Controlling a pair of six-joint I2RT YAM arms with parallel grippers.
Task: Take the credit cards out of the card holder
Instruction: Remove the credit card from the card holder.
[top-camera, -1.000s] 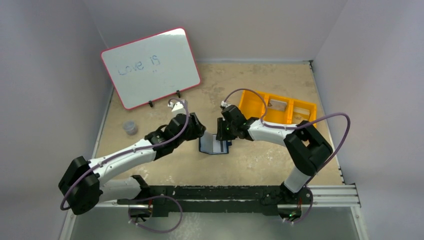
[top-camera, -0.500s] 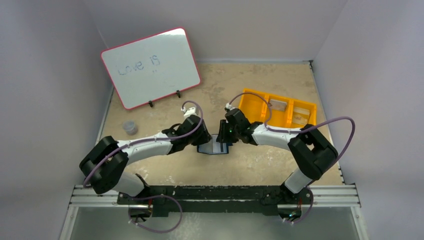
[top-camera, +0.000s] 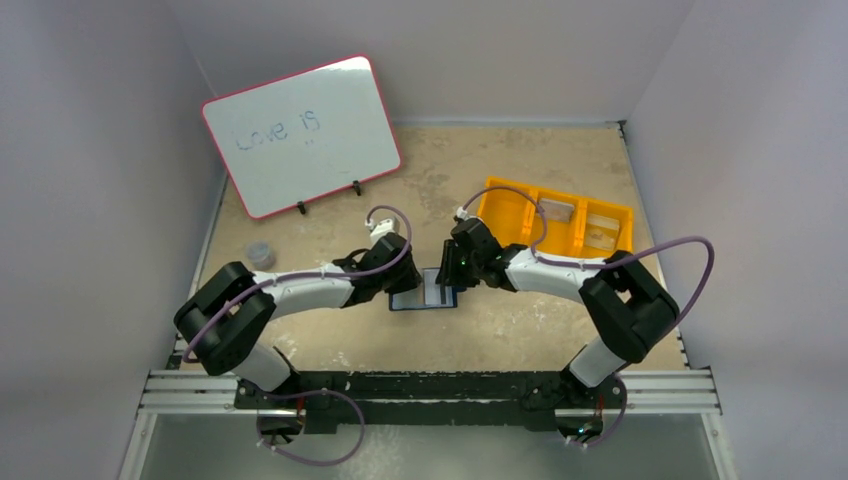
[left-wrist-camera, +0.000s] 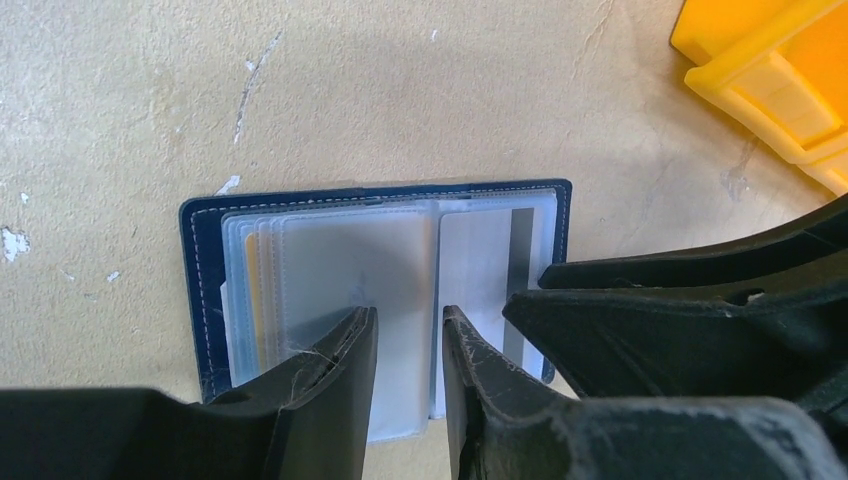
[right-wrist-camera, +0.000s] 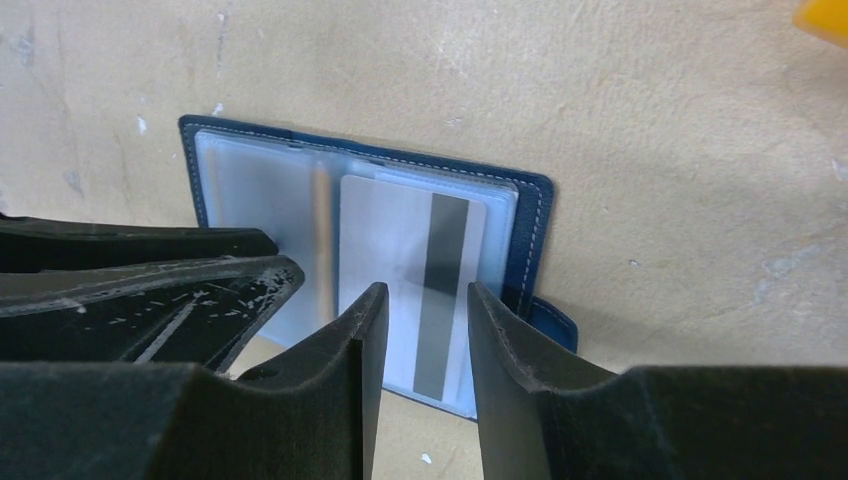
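The navy card holder (top-camera: 425, 296) lies open and flat on the table between both arms. In the left wrist view the card holder (left-wrist-camera: 200, 290) shows pale see-through pockets, and a whitish credit card (left-wrist-camera: 480, 270) with a dark stripe lies in its right half. My left gripper (left-wrist-camera: 407, 318) is open by a narrow gap, with its tips low over the middle pockets. My right gripper (right-wrist-camera: 427, 292) is open too, straddling the striped credit card (right-wrist-camera: 400, 250) from the near edge. Nothing sits between either pair of fingers. Whether the tips touch the holder is not clear.
An orange three-compartment tray (top-camera: 500, 205) stands right of the holder, with flat pale pieces in two compartments; its corner (left-wrist-camera: 780, 70) shows in the left wrist view. A whiteboard (top-camera: 300, 135) leans at the back left. A small grey cup (top-camera: 261, 255) sits left.
My left arm has swung right and down onto the holder while its jaws narrowed. The holder has settled flatter. The right gripper has barely shifted.
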